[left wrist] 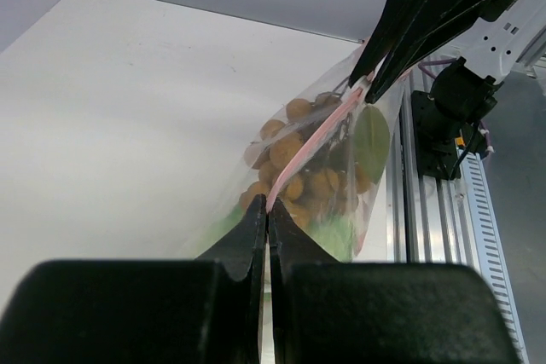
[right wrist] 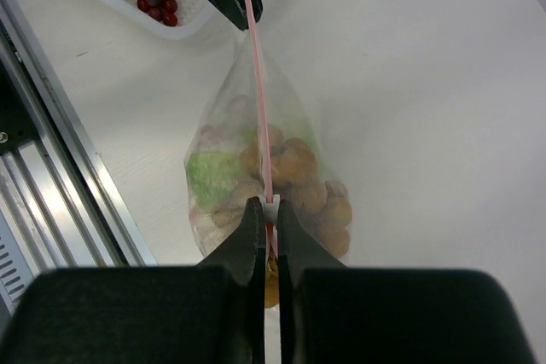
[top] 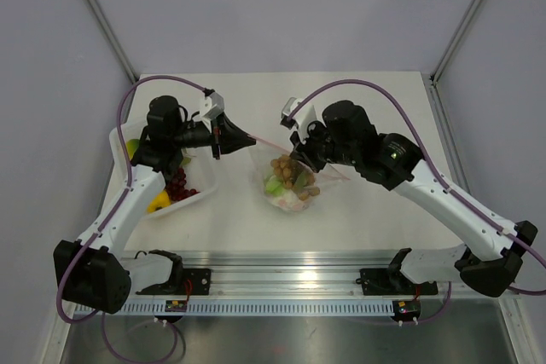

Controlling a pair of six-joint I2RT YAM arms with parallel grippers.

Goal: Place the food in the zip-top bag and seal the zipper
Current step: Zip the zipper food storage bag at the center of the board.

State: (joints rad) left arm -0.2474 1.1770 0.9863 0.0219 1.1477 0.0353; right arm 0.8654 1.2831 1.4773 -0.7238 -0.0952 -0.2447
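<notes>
The clear zip-top bag (top: 288, 185) hangs between my two grippers above the table, stretched along its pink zipper (right wrist: 256, 83). Inside are tan-brown balls (right wrist: 294, 164), green lettuce (right wrist: 205, 172) and a pale vegetable. My left gripper (top: 235, 136) is shut on the zipper's left end (left wrist: 294, 168); its tips (left wrist: 268, 210) pinch the strip. My right gripper (top: 300, 156) is shut on the small white slider (right wrist: 270, 208) on the zipper about midway along it. Dark red grapes (top: 177, 183) and a yellow piece (top: 159, 202) lie in the white tray.
The white tray (top: 200, 196) stands at the left, under the left arm; it also shows in the right wrist view (right wrist: 183, 27). A metal rail (top: 281, 274) runs along the near edge of the table. Frame posts rise at the back corners.
</notes>
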